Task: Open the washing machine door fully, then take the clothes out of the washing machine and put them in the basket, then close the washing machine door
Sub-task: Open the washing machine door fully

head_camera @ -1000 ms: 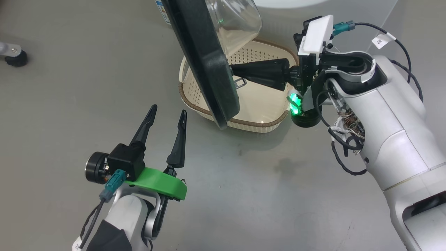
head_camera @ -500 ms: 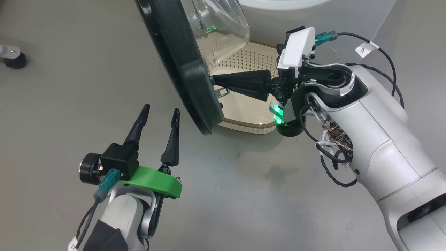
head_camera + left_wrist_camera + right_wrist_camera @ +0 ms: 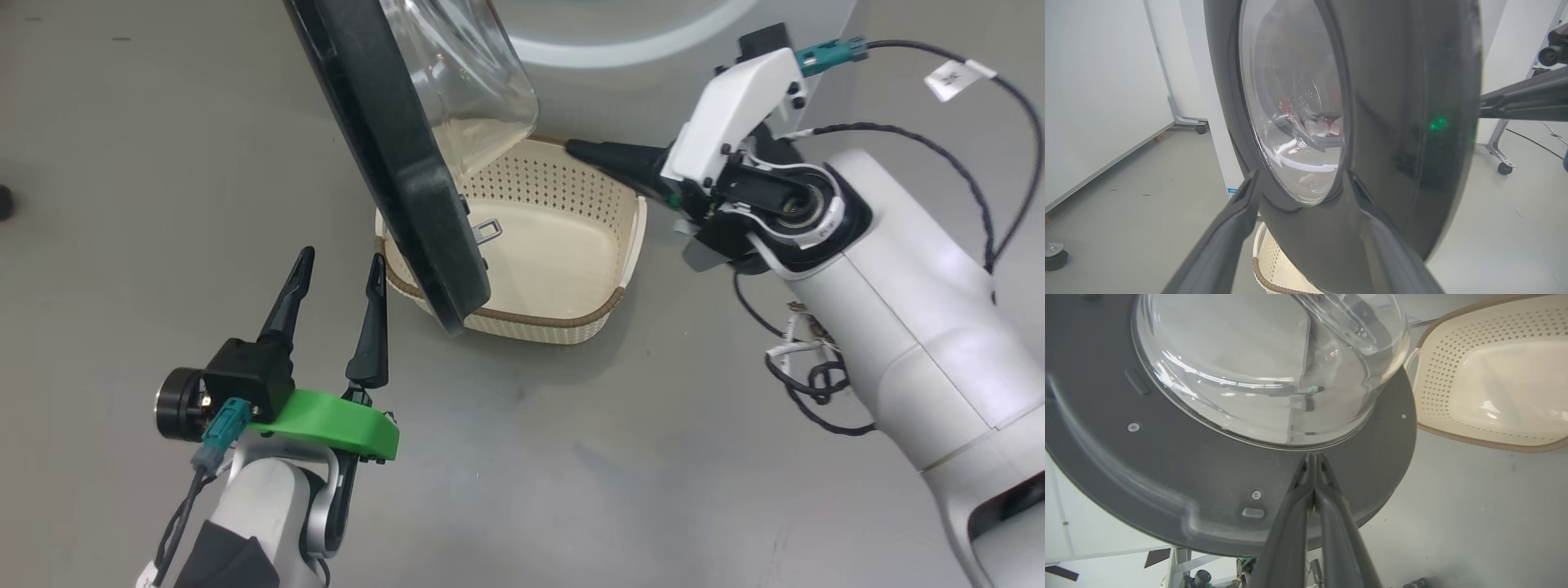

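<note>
At the left, the left claw (image 3: 341, 256) hovers over the grey floor (image 3: 163, 163) with its two fingers spread wide and nothing between them. It points at the outer face of the door (image 3: 392, 155), near it but not touching. From the left wrist, the glossy black rim spans the view. Through the glass, bits of red and white clothes (image 3: 1331, 124) show in the drum of the machine (image 3: 620, 53).

The door stands swung partway out and is seen nearly edge-on from the head. Its clear glass bowl (image 3: 465, 73) bulges to the right on the inner side. The door's lower edge hangs over the left end of the basket (image 3: 531, 314), which sits on the floor just in front of the machine. The basket's pale bottom and perforated walls show beside the door.

To the right, the right claw (image 3: 575, 147) reaches in over the far right rim of the basket with its fingers pressed together, gripping nothing. Its tip points at the inner side of the door, with a gap between it and the glass bowl. From the right wrist, the closed tips aim at the black ring just under the bowl, and the basket lies off to the upper right.
</note>
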You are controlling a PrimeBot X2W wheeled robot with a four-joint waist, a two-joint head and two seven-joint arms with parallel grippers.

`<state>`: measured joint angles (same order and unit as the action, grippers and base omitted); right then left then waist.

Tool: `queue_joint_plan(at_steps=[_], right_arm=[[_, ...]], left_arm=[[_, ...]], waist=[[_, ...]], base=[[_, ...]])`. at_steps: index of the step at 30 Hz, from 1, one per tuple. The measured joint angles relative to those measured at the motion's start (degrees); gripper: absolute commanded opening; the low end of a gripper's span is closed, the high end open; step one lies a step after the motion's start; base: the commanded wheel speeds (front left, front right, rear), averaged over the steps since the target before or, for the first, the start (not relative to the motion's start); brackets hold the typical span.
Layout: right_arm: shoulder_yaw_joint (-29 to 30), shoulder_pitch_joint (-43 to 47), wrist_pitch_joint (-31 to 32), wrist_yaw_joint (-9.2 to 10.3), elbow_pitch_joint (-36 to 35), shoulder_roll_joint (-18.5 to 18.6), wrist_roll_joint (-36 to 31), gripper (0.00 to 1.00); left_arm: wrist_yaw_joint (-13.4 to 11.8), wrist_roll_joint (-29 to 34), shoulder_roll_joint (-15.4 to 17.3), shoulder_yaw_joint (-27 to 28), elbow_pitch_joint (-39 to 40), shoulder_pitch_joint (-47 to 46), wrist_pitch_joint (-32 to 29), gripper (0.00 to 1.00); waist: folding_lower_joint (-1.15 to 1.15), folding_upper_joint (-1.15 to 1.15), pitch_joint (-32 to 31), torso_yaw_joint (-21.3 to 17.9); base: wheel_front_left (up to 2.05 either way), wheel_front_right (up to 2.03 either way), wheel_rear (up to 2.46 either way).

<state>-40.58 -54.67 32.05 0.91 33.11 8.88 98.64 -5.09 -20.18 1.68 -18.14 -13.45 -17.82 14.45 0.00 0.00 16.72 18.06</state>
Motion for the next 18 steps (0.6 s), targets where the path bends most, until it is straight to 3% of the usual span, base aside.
queue_joint_plan(at_steps=[5,8,12,18], right_arm=[[-3.4,0.2,-4.9,-3.35,-1.0,4.4,-8.4,0.0],[-7.8,0.3,-9.5,-6.12,-2.6,7.4,-17.6,0.0],[-10.2,1.5,-16.3,-6.3,-3.7,11.1,-26.1,0.0],[-12.1,5.0,-27.0,-5.66,-5.4,13.4,-35.1,0.0]], left_arm=[[0.0,0.0,0.0,1.6,-0.5,1.0,0.0,1.0],[0.0,0.0,0.1,2.6,-0.6,1.7,0.0,1.0],[-0.2,0.4,0.8,3.8,-0.6,2.6,0.0,1.0],[-0.2,1.1,1.8,5.4,-0.6,4.2,0.0,1.0]], waist=[[0.0,0.0,-1.7,-1.8],[0.0,0.0,-2.9,-3.2],[0.0,0.0,-4.6,-5.1],[0.0,0.0,-6.7,-8.0]], base=[[0.0,0.0,0.0],[0.0,0.0,0.0],[0.0,0.0,0.0],[0.0,0.0,0.0]])
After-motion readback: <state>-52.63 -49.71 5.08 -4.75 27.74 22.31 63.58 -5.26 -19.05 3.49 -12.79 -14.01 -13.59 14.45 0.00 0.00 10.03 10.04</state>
